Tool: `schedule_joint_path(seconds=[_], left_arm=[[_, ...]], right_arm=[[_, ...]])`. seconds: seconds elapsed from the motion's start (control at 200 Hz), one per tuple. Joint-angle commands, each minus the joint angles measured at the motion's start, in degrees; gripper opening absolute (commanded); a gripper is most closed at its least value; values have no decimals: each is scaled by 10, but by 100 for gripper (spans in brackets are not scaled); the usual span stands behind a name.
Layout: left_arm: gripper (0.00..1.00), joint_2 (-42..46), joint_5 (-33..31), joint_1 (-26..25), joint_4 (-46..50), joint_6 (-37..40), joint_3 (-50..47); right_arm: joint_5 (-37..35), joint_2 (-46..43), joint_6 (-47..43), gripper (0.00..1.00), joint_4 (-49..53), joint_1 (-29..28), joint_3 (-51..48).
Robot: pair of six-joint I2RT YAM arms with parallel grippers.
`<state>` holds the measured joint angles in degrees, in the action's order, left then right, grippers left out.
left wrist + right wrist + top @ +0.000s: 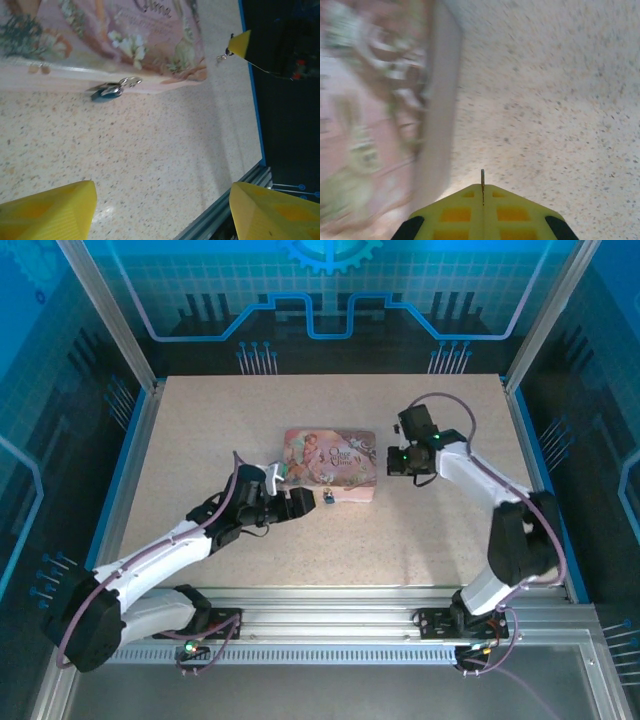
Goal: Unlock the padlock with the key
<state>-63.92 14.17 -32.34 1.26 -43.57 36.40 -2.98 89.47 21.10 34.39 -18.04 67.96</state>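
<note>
Pinching a thin metal key [482, 175], right jaws sit closed; left jaws gape wide; tiny metallic padlock [327, 498] at six o'clock of pink rectangular tin [330, 462].

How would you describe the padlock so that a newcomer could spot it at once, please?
Find the pink illustrated tin near the middle of the speckled table. On the tin's near long side hangs the padlock. It is tiny, dark and shiny metal, far smaller than the tin.
</note>
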Motion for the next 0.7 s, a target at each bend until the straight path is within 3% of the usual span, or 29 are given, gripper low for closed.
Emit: schedule_joint_path(seconds=[0.0, 0.285, 0.695], left_arm=[[72, -7, 15, 10, -12, 6, 44], [69, -33, 90, 40, -53, -4, 104], [55, -56, 184, 43, -59, 23, 193]], right_arm=[[82, -70, -36, 4, -26, 2, -25], [291, -188, -63, 4, -83, 3, -35], [542, -215, -51, 4, -169, 2, -56]])
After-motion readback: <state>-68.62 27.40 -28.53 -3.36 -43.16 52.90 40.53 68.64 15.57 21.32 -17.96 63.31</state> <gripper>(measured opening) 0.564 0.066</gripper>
